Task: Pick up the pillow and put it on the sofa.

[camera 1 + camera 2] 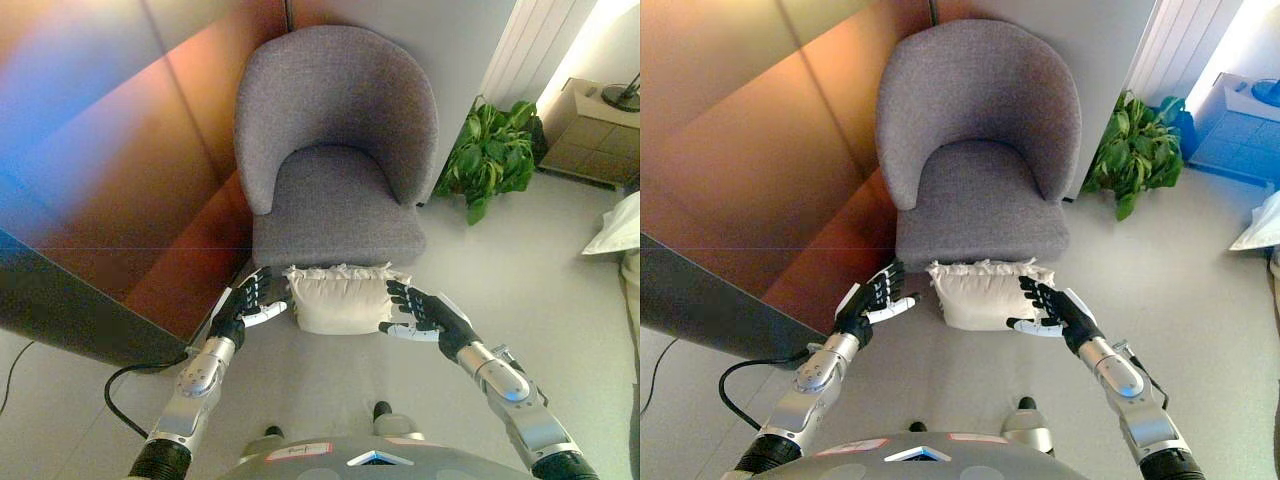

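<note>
A cream pillow [340, 300] with a frilled top edge sits just in front of the seat edge of a grey armchair [335, 205], low over the floor. My left hand [250, 300] is at the pillow's left side, fingers straight, thumb short of the fabric. On the opposite side, my right hand [420, 312] has straight fingers above the pillow's right side. Both hands are open, flanking the pillow. The armchair seat [980, 200] holds nothing.
A potted green plant [490, 155] stands right of the chair. A wooden cabinet [590, 130] is at the far right, with a white cloth [620, 230] at the right edge. A brown wall panel [150, 150] and a dark ledge [70, 310] close off the left.
</note>
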You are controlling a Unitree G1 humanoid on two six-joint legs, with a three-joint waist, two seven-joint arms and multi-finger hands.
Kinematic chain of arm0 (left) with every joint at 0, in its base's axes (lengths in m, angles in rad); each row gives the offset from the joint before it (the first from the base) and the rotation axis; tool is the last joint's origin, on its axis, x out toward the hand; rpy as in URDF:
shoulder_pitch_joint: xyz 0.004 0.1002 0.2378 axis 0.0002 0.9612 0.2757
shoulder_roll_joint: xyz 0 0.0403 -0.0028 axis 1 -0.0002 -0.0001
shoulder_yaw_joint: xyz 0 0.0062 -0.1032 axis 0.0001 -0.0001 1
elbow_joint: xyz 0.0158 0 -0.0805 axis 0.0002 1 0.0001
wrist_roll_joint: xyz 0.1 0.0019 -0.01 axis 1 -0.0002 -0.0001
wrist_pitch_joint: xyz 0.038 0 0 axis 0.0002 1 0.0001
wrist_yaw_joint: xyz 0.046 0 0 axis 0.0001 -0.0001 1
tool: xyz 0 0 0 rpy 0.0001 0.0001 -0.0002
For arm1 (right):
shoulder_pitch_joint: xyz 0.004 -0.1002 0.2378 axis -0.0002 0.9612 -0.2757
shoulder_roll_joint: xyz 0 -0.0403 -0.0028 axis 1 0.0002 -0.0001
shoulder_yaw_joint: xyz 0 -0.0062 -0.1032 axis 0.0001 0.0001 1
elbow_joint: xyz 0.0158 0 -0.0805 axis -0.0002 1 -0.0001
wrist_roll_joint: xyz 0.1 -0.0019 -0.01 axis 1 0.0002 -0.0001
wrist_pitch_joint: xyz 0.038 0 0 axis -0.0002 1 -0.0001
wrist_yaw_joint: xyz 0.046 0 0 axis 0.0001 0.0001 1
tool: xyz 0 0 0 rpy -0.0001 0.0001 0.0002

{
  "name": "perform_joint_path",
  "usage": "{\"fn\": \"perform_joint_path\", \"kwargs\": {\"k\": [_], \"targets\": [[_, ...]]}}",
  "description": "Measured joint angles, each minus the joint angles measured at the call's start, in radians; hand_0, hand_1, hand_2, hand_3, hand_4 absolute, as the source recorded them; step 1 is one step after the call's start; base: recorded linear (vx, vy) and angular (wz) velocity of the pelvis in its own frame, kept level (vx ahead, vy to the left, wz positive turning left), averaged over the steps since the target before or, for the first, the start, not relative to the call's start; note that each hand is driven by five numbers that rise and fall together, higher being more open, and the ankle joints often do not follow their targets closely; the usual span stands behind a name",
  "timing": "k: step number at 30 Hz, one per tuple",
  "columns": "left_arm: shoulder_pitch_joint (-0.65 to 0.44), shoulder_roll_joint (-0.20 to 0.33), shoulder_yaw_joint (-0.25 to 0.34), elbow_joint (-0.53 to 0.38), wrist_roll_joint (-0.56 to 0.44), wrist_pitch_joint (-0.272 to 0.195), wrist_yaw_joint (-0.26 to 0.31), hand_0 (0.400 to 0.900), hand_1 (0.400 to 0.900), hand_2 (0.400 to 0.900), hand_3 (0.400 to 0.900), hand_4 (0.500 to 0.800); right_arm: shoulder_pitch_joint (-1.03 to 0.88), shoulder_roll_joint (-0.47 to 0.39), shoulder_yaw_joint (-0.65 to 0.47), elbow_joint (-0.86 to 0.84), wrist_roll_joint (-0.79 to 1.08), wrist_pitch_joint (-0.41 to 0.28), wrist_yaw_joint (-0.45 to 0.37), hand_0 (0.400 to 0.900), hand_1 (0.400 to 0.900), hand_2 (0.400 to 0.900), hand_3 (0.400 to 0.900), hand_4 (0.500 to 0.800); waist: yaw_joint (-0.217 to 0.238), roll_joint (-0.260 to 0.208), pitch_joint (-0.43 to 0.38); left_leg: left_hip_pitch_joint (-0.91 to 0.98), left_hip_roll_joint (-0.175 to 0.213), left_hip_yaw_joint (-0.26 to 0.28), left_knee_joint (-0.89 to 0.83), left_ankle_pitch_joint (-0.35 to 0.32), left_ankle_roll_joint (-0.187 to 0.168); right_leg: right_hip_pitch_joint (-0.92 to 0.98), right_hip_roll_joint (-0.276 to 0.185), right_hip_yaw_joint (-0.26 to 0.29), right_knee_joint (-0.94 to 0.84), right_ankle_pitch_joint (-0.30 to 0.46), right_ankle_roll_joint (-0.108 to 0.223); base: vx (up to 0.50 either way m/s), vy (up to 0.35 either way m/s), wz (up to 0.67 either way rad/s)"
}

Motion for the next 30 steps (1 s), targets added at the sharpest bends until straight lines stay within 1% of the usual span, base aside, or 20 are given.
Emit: {"fn": "perform_joint_path", "kwargs": {"k": [5,9,11,13,14,16,17,18,19,20,21,22,23,24,25,26,27,28,29,30], "targets": [[0.0,0.0,0.0,0.0,0.0,0.0,0.0,0.9,0.9,0.9,0.9,0.8,0.003,-0.003,0.0,0.0,0.002,0.0,0.0,0.9,0.9,0.9,0.9,0.8,0.0,0.011,-0.005,-0.018,0.003,-0.007,0.004,0.0,0.0,-0.009,0.001,-0.004,-0.004,-0.002,0.003,-0.07,-0.091,0.13],[-0.002,0.0,0.0,0.0,-0.001,0.0,0.0,0.9,0.9,0.9,0.9,0.8,0.003,-0.006,-0.001,0.0,0.002,0.0,-0.001,0.9,0.9,0.9,0.9,0.8,-0.001,0.015,-0.002,-0.068,0.008,-0.022,0.024,0.001,0.0,-0.04,0.004,-0.022,-0.003,-0.001,0.001,-0.04,-0.132,0.12],[-0.001,0.0,0.0,0.0,-0.002,0.001,0.0,0.9,0.9,0.9,0.9,0.8,0.003,-0.008,-0.001,0.001,0.003,0.0,-0.001,0.9,0.9,0.9,0.9,0.8,-0.001,0.018,0.006,-0.086,0.014,-0.036,0.034,0.001,0.0,-0.048,0.009,-0.026,-0.004,0.0,0.0,0.04,-0.153,-0.01],[-0.002,0.001,0.0,0.0,-0.002,0.002,0.0,0.9,0.9,0.9,0.9,0.8,-0.001,-0.009,-0.001,0.0,0.003,0.0,-0.002,0.9,0.9,0.9,0.9,0.8,0.002,0.019,0.02,-0.095,0.023,-0.039,0.051,0.0,0.0,-0.051,0.021,-0.024,-0.005,-0.002,-0.004,-0.01,-0.169,0.01],[-0.009,0.004,0.0,0.0,-0.003,0.002,0.001,0.9,0.9,0.9,0.9,0.8,-0.011,-0.008,-0.001,0.0,0.004,0.0,-0.002,0.9,0.9,0.9,0.9,0.8,0.002,0.012,0.036,-0.11,0.024,-0.041,0.082,-0.003,0.003,-0.055,0.02,-0.015,-0.002,-0.006,-0.01,-0.01,-0.159,0.13],[-0.035,0.014,0.003,0.001,-0.011,0.005,-0.001,0.9,0.9,0.9,0.9,0.8,-0.045,-0.004,-0.001,0.002,0.007,-0.001,-0.004,0.9,0.9,0.9,0.9,0.8,0.023,-0.007,0.094,-0.186,0.035,-0.048,0.236,-0.006,0.001,-0.068,0.027,-0.006,0.045,-0.025,-0.038,0.05,-0.104,0.12],[-0.053,0.021,0.002,0.002,-0.014,0.008,-0.002,0.9,0.9,0.9,0.9,0.8,-0.056,-0.004,-0.003,0.001,0.007,-0.001,-0.004,0.9,0.9,0.9,0.9,0.8,0.028,-0.022,0.12,-0.225,0.039,-0.068,0.325,-0.006,-0.002,-0.067,0.03,-0.002,0.054,-0.032,-0.055,0.08,-0.016,0.05],[-0.054,0.02,0.002,0.001,-0.017,0.009,-0.002,0.9,0.9,0.9,0.9,0.8,-0.064,-0.007,-0.004,0.002,0.007,-0.001,-0.009,0.9,0.9,0.9,0.9,0.8,0.041,-0.019,0.133,-0.267,0.046,-0.104,0.408,0.0,-0.007,-0.051,0.039,-0.011,0.052,-0.031,-0.066,0.11,0.036,0.03],[-0.053,0.016,0.0,0.001,-0.023,0.009,-0.005,0.9,0.9,0.9,0.9,0.8,-0.07,-0.01,-0.007,0.002,0.007,-0.002,-0.023,0.9,0.9,0.9,0.9,0.8,0.05,-0.014,0.142,-0.302,0.049,-0.135,0.474,0.007,-0.013,-0.048,0.04,-0.005,0.052,-0.033,-0.075,0.17,0.056,-0.01],[-0.055,0.009,-0.001,-0.001,-0.024,0.008,-0.006,0.9,0.9,0.9,0.9,0.8,-0.078,-0.014,-0.016,0.002,0.007,-0.002,-0.037,0.9,0.9,0.9,0.9,0.8,0.054,-0.02,0.153,-0.346,0.035,-0.158,0.507,0.003,-0.027,-0.047,0.036,-0.002,0.053,-0.03,-0.085,0.2,0.076,-0.09],[-0.053,0.005,-0.001,-0.001,-0.024,0.008,-0.007,0.9,0.9,0.9,0.9,0.8,-0.083,-0.019,-0.023,0.001,0.007,-0.002,-0.051,0.9,0.9,0.9,0.9,0.8,0.06,-0.015,0.151,-0.365,0.015,-0.158,0.484,-0.016,-0.032,-0.056,0.03,-0.004,0.053,-0.03,-0.087,0.23,0.109,-0.16],[-0.054,0.006,0.0,-0.004,-0.024,0.008,-0.005,0.9,0.9,0.9,0.9,0.8,-0.093,-0.021,-0.029,0.001,0.007,-0.002,-0.061,0.9,0.9,0.9,0.9,0.8,0.063,-0.016,0.152,-0.382,-0.008,-0.146,0.446,-0.022,-0.025,-0.078,0.019,-0.007,0.064,-0.031,-0.088,0.23,0.118,-0.17],[-0.057,0.006,0.0,-0.004,-0.025,0.007,-0.001,0.9,0.9,0.9,0.9,0.8,-0.103,-0.029,-0.031,0.0,0.007,-0.006,-0.069,0.9,0.9,0.9,0.9,0.8,0.066,-0.011,0.151,-0.386,-0.035,-0.148,0.386,-0.026,-0.021,-0.102,0.01,-0.007,0.075,-0.031,-0.088,0.27,0.134,-0.16],[-0.057,0.003,-0.001,-0.002,-0.025,0.008,0.002,0.9,0.9,0.9,0.9,0.8,-0.11,-0.038,-0.032,0.002,0.007,-0.01,-0.073,0.9,0.9,0.9,0.9,0.8,0.076,0.001,0.15,-0.386,-0.062,-0.146,0.303,-0.028,-0.022,-0.115,0.01,-0.007,0.058,-0.031,-0.087,0.26,0.117,-0.25],[-0.063,-0.004,-0.001,-0.004,-0.026,0.007,0.003,0.9,0.9,0.9,0.9,0.8,-0.115,-0.046,-0.037,0.002,0.006,-0.013,-0.081,0.9,0.9,0.9,0.9,0.8,0.079,0.017,0.153,-0.388,-0.078,-0.142,0.225,-0.028,-0.022,-0.117,0.017,-0.008,0.028,-0.03,-0.086,0.3,0.131,-0.31],[-0.068,-0.015,-0.001,-0.004,-0.033,0.007,0.004,0.9,0.9,0.9,0.9,0.8,-0.119,-0.053,-0.038,0.01,0.003,-0.013,-0.092,0.9,0.9,0.9,0.9,0.8,0.083,0.042,0.146,-0.385,-0.074,-0.132,0.16,-0.031,-0.024,-0.111,0.039,-0.009,-0.022,-0.028,-0.078,0.44,0.188,-0.49],[-0.073,-0.022,0.003,-0.01,-0.042,0.004,0.006,0.9,0.9,0.9,0.9,0.8,-0.14,-0.058,-0.036,0.024,0.001,-0.017,-0.094,0.9,0.9,0.9,0.9,0.8,0.114,0.08,0.157,-0.373,-0.038,-0.116,0.118,0.026,0.011,-0.13,0.079,-0.017,0.039,-0.034,-0.077,0.5,0.203,-0.27],[-0.099,-0.004,0.005,-0.014,-0.052,0.004,0.015,0.9,0.9,0.9,0.9,0.8,-0.157,-0.037,-0.032,0.044,-0.001,-0.013,-0.092,0.9,0.9,0.9,0.9,0.8,0.129,0.062,0.179,-0.383,-0.026,-0.092,0.147,0.063,0.039,-0.138,0.081,-0.026,0.167,-0.093,-0.078,0.6,0.219,-0.19],[-0.107,0.012,0.011,-0.015,-0.059,0.005,0.022,0.9,0.9,0.9,0.9,0.8,-0.163,-0.007,-0.03,0.055,-0.003,-0.01,-0.092,0.9,0.9,0.9,0.9,0.8,0.151,0.032,0.193,-0.386,-0.029,-0.073,0.187,0.055,0.053,-0.123,0.064,-0.019,0.225,-0.171,-0.06,0.34,0.118,0.02],[-0.109,0.021,0.015,-0.015,-0.062,0.005,0.028,0.9,0.9,0.9,0.9,0.8,-0.162,0.012,-0.03,0.055,-0.003,-0.012,-0.093,0.9,0.9,0.9,0.9,0.8,0.158,0.008,0.19,-0.413,-0.033,-0.063,0.249,0.024,0.072,-0.126,0.049,-0.016,0.248,-0.206,-0.048,0.37,0.133,-0.13]]}}
